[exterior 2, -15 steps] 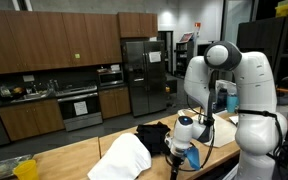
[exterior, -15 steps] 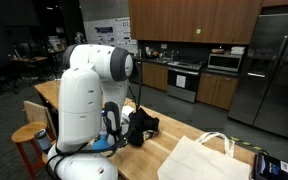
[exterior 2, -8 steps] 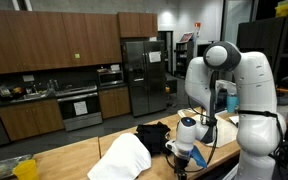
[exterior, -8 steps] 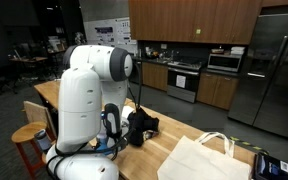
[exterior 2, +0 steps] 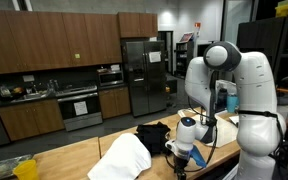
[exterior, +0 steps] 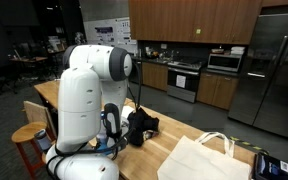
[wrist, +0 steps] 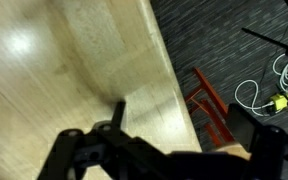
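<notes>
My gripper hangs low over the near edge of the wooden table, open, with nothing between its fingers. In the wrist view the gripper shows one dark finger over the pale tabletop and the other over the floor beyond the table's edge. A black crumpled bag or cloth lies just behind the gripper, apart from it. In an exterior view the same black bundle sits beside the arm's wrist. A white tote bag lies farther along the table.
A red stool stands on the dark carpet below the table edge, with white cable coiled near it. A wooden stool stands by the robot's base. Yellow items sit at the table's far end. Kitchen cabinets and a fridge stand behind.
The wrist turned slightly a second ago, so less of its blue part shows. Over the last half second nothing has visibly moved. The jaws stay open.
</notes>
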Motion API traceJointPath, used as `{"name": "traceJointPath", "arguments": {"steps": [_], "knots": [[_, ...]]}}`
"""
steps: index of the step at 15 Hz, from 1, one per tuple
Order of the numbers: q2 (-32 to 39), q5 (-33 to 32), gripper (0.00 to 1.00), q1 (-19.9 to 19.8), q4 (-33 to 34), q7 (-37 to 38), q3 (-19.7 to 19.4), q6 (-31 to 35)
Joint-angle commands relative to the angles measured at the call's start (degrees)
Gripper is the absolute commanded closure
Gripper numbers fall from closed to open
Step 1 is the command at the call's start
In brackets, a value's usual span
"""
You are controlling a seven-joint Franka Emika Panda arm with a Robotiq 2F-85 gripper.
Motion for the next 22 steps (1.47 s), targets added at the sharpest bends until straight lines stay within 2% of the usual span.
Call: {"name": "traceJointPath", "arguments": {"steps": [1, 9, 13, 15, 16, 17, 21, 22], "knots": [[-3.68, 1.68, 0.00, -1.92, 0.86, 5.36, 1.56, 0.54], [-11.52, 6.54, 0.00, -5.42, 2.17, 21.37, 2.27, 1.84], [-17.22, 7.25, 0.00, -4.68, 0.92, 30.33, 2.48, -3.83], [-16.68, 8.47, 0.00, -4.13, -0.71, 34.29, 2.67, -8.80], [-14.85, 10.17, 0.00, -4.85, -1.61, 34.79, 1.95, -7.44], [-14.42, 8.07, 0.00, -4.48, 1.08, 32.52, 2.25, -6.75], [-14.18, 9.48, 0.00, -4.65, -1.10, 34.16, 2.04, -7.22], [-12.64, 9.20, 0.00, -4.47, -0.84, 30.96, 2.24, -6.85]]}}
